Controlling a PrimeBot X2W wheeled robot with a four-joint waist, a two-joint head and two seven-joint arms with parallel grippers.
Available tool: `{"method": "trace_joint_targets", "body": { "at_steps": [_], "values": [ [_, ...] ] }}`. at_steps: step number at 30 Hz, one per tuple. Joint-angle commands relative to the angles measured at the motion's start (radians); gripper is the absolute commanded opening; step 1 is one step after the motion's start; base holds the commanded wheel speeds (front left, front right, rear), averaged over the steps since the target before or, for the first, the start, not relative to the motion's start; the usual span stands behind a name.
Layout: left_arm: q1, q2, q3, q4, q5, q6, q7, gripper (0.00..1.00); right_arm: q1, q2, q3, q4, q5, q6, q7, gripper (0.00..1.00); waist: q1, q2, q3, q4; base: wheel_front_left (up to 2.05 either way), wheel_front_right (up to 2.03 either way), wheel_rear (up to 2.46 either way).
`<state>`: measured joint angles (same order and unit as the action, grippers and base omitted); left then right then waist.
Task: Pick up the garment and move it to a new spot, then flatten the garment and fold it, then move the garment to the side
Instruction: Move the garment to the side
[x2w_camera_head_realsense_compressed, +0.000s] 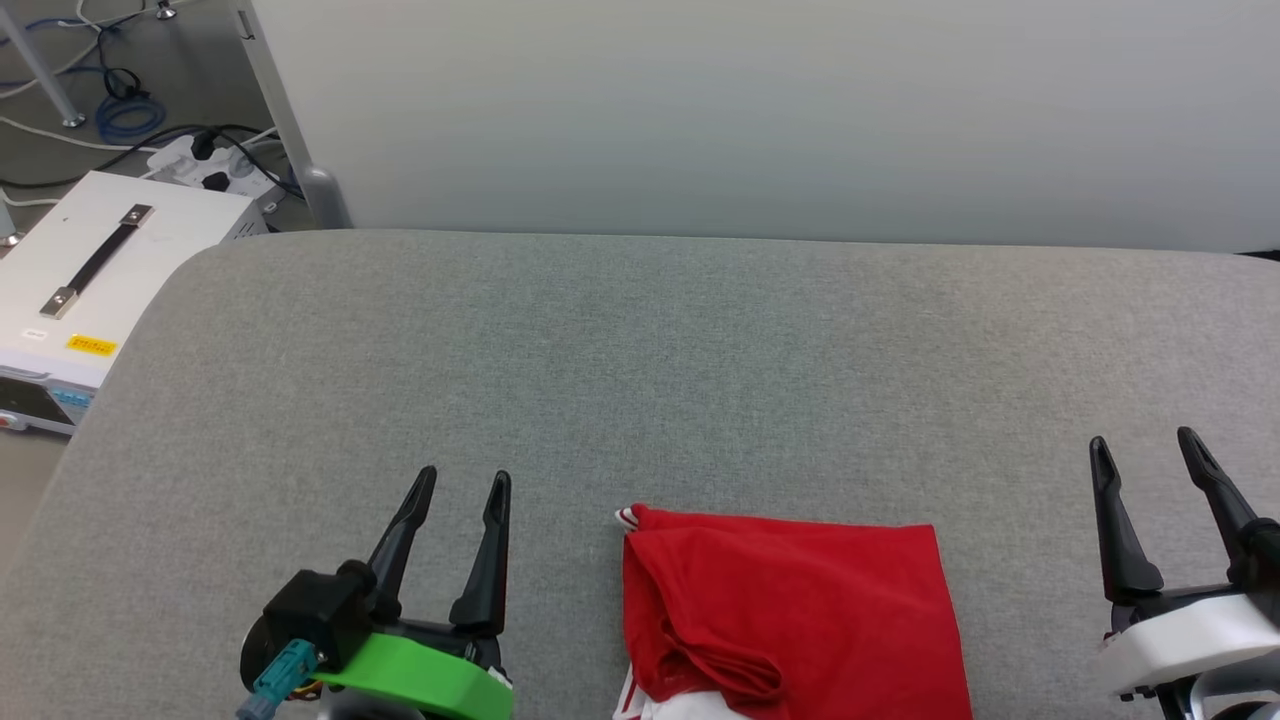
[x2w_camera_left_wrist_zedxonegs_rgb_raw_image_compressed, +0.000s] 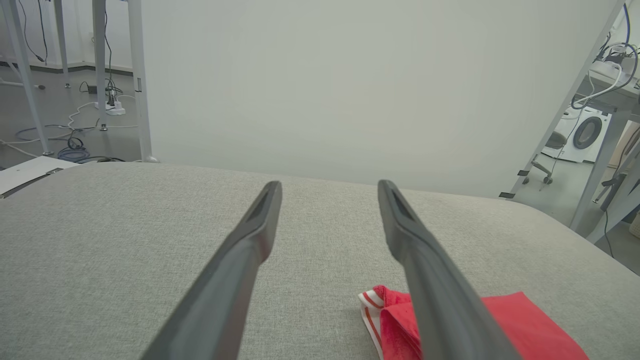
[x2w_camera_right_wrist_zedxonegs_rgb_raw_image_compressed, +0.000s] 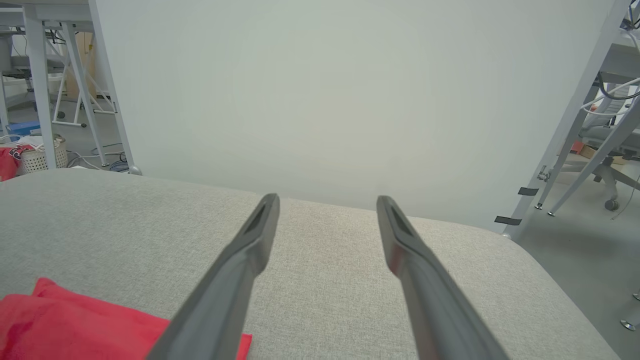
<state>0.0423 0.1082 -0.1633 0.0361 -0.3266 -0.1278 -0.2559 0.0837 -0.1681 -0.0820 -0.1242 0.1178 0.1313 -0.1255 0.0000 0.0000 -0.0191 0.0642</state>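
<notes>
Head view: your garment (x2w_camera_head_realsense_compressed: 800, 610) lies folded on the grey table (x2w_camera_head_realsense_compressed: 640, 350), at the near edge between the left gripper (x2w_camera_head_realsense_compressed: 465, 478) and the right gripper (x2w_camera_head_realsense_compressed: 1143, 440), touching neither. Its far edge runs left-right, with the striped trim (x2w_camera_head_realsense_compressed: 627, 517) at the far-left corner. The frame cuts it off, so you can't call the long axis. Both pincers gape wide, holding nothing.

Left wrist view: spread fingers, and the garment's striped corner points away.

Right wrist view: the garment's at lower left. There's a basket (x2w_camera_right_wrist_zedxonegs_rgb_raw_image_compressed: 44, 156) on the floor, contents unclear.
</notes>
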Motion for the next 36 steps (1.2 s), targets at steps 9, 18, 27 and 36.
{"method": "trace_joint_targets", "body": {
  "at_steps": [9,18,27,36],
  "values": [
    [0.0,0.0,-0.008,0.0,0.002,-0.003,-0.006,1.0,0.031,-0.031,0.067,0.005,0.078,-0.001,0.197,1.0,0.0,0.0,0.039,0.028,0.0,0.0,0.0],
    [-0.037,-0.001,-0.026,0.006,0.006,-0.003,-0.006,1.0,0.024,-0.03,0.141,0.066,0.184,-0.001,0.518,1.0,0.0,0.0,0.111,0.068,0.0,0.0,0.0],
    [-0.074,-0.003,-0.042,0.016,0.005,-0.003,-0.006,1.0,-0.016,0.01,0.157,0.159,0.187,-0.001,0.701,1.0,0.0,0.0,0.156,0.117,0.0,0.0,0.0],
    [-0.085,-0.005,-0.046,0.022,0.004,-0.003,-0.006,1.0,-0.013,-0.001,0.215,0.237,0.207,-0.001,0.764,0.0,0.0,0.0,0.167,0.138,0.0,0.0,0.0]
  ]
}}
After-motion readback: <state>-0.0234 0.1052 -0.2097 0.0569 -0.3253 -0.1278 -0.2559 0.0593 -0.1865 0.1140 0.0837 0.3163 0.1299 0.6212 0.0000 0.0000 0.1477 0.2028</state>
